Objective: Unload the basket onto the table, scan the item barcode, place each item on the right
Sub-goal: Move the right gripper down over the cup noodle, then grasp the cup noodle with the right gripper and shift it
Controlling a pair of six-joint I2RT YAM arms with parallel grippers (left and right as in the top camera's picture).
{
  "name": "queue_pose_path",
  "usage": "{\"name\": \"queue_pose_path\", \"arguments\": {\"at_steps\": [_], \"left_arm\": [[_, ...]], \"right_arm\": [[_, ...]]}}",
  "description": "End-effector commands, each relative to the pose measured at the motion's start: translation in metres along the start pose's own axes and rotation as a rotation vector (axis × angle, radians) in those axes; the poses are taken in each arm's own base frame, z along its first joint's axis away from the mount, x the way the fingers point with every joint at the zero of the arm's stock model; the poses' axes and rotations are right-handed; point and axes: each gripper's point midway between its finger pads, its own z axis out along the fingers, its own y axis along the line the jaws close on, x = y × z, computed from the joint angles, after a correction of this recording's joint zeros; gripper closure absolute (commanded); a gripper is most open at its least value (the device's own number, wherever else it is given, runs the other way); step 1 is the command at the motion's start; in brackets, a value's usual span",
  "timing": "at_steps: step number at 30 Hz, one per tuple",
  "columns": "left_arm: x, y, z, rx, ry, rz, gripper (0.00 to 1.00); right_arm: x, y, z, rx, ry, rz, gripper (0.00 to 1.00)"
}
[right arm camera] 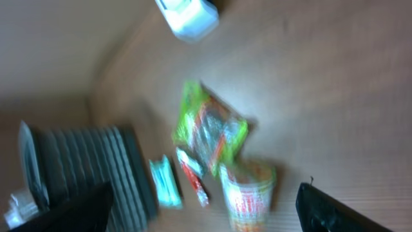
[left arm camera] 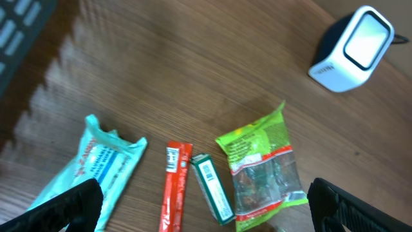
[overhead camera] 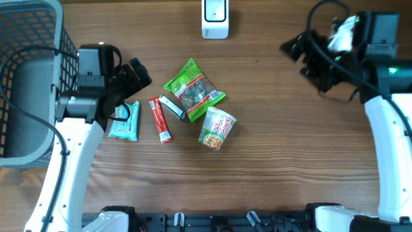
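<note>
Five items lie mid-counter [overhead camera: 290, 167], none lifted: teal pouch [overhead camera: 123, 121], red stick [overhead camera: 160, 119], small green box [overhead camera: 172, 107], green bag [overhead camera: 194, 90] and cup [overhead camera: 217, 128]. Box touches bag; bag touches cup. Scanner [overhead camera: 215, 18] stands at far edge, centre, well apart from the lot. Basket [overhead camera: 26, 77] sits at left edge. I've got L claw [left arm camera: 206, 193] wide by the pouch w/ nothing in it. R claw [right arm camera: 206, 193] is wide too, empty, near far right corner. My R wrist view is blurred.

Looks like a shop checkout (scanner [overhead camera: 215, 19], basket [overhead camera: 26, 71]).
</note>
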Motion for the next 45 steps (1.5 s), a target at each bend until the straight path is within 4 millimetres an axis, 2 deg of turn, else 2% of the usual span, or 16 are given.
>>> {"name": "queue_pose_path", "arguments": {"at_steps": [1, 5, 11, 16, 19, 21, 24, 27, 32, 35, 41, 45], "left_arm": [[-0.005, 0.001, -0.003, 0.003, -0.012, -0.023, 0.0], [-0.005, 0.001, -0.003, 0.003, -0.013, -0.023, 0.0], [-0.005, 0.001, -0.003, 0.003, -0.013, -0.023, 0.0], [-0.005, 0.001, -0.003, 0.003, -0.013, -0.023, 0.0], [-0.005, 0.001, -0.003, 0.003, -0.013, -0.023, 0.0], [-0.005, 0.001, -0.003, 0.003, -0.013, -0.023, 0.0], [-0.005, 0.001, -0.003, 0.003, -0.013, -0.023, 0.0], [-0.005, 0.001, -0.003, 0.003, -0.013, -0.023, 0.0], [-0.005, 0.001, -0.003, 0.003, -0.013, -0.023, 0.0], [-0.005, 0.001, -0.003, 0.003, -0.013, -0.023, 0.0], [-0.005, 0.001, -0.003, 0.003, -0.013, -0.023, 0.0], [-0.005, 0.001, -0.003, 0.003, -0.013, -0.023, 0.0]], "right_arm": [[0.041, -0.008, 0.019, 0.095, 0.117, -0.066, 0.07], [0.088, -0.013, 0.048, 0.165, 0.219, -0.053, 0.03], [0.141, -0.018, 0.099, 0.198, 0.259, -0.028, 0.0], [0.191, -0.039, 0.136, 0.244, 0.345, -0.059, 0.0], [0.209, -0.054, 0.152, 0.324, 0.38, -0.065, 0.0], [0.211, -0.062, 0.159, 0.369, 0.369, -0.045, 0.0], [0.203, -0.07, 0.168, 0.413, 0.311, -0.01, 0.0], [0.193, -0.069, 0.172, 0.414, 0.255, 0.002, 0.0], [0.176, -0.055, 0.182, 0.356, 0.166, -0.004, 0.0], [0.169, -0.055, 0.184, 0.359, 0.127, -0.011, 0.0], [0.17, -0.066, 0.195, 0.4, 0.127, -0.015, 0.0], [0.173, -0.077, 0.195, 0.437, 0.16, -0.061, 0.0]]}}
